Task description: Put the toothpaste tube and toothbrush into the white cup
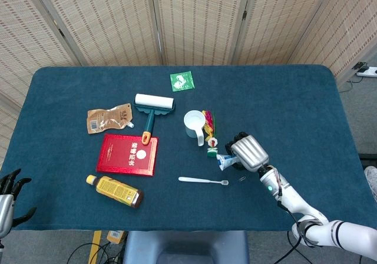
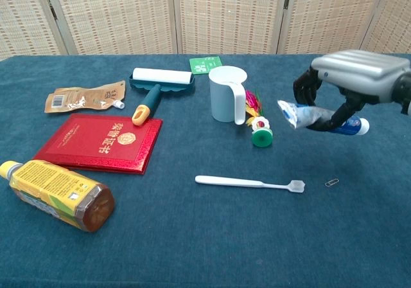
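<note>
My right hand (image 2: 356,79) (image 1: 250,152) grips the white-and-blue toothpaste tube (image 2: 321,117) (image 1: 225,160) and holds it in the air, roughly level, to the right of the white cup (image 2: 227,94) (image 1: 195,123). The white toothbrush (image 2: 250,183) (image 1: 204,181) lies flat on the blue cloth, below and left of that hand. The cup stands upright with its handle toward me. My left hand (image 1: 8,193) hangs at the bottom left edge of the head view, off the table, fingers spread and holding nothing.
A green-capped colourful item (image 2: 257,122) lies right beside the cup. A lint roller (image 2: 157,85), brown pouch (image 2: 83,97), red booklet (image 2: 101,141) and amber bottle (image 2: 58,193) fill the left half. A green packet (image 2: 205,64) lies behind the cup; a paper clip (image 2: 332,182) lies under my right hand.
</note>
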Action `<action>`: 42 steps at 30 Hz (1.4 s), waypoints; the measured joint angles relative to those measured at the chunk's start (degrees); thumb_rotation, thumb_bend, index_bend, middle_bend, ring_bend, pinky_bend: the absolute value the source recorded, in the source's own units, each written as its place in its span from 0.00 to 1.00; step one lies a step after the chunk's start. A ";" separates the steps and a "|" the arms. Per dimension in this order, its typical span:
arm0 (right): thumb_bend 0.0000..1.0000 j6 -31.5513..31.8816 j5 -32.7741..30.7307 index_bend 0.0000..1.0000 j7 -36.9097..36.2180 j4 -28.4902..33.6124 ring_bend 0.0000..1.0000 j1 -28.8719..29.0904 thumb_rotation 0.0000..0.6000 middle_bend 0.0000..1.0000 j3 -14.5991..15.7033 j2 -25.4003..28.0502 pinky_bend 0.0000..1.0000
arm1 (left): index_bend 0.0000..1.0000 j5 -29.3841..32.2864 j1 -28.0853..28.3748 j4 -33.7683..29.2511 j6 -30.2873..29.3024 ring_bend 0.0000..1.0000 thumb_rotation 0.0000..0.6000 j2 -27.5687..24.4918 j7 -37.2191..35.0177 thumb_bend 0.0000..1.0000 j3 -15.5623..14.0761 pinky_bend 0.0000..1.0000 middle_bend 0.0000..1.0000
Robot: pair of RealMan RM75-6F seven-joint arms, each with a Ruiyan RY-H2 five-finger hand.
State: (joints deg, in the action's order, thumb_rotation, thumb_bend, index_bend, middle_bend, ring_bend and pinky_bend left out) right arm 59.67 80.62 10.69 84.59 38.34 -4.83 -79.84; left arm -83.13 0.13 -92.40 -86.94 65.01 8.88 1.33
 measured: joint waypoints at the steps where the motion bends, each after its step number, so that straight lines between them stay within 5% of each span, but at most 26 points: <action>1: 0.38 0.43 0.01 0.77 -0.94 0.65 0.43 -0.14 1.00 0.71 -0.46 0.50 0.34 | 0.28 -0.06 0.09 -0.08 0.12 0.13 1.00 0.06 0.18 0.24 -0.03 0.17 0.11; 13: 0.39 0.38 -2.08 0.77 -19.37 5.30 0.44 1.81 1.00 0.71 -8.57 1.68 0.34 | 0.28 -0.42 0.56 -1.20 0.39 0.13 1.00 -0.14 1.25 0.24 0.00 0.17 0.11; 22: 0.39 -1.56 -7.82 0.77 -26.64 2.65 0.44 6.96 1.00 0.71 -16.06 -4.16 0.34 | 0.28 -0.23 0.02 -1.61 -0.34 0.13 1.00 -0.81 1.03 0.24 -0.07 0.17 0.11; 42: 0.35 -6.73 -18.63 0.77 -32.13 -15.63 0.44 16.19 1.00 0.72 -24.05 -17.07 0.34 | 0.28 0.56 -0.36 -1.74 0.16 0.13 1.00 -1.28 0.99 0.24 -0.42 0.17 0.11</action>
State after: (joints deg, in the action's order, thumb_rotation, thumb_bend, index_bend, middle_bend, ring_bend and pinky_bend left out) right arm 52.94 61.98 -21.44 68.96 54.53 -28.88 -96.91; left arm -82.57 -0.23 -94.14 -86.78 63.73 9.87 0.90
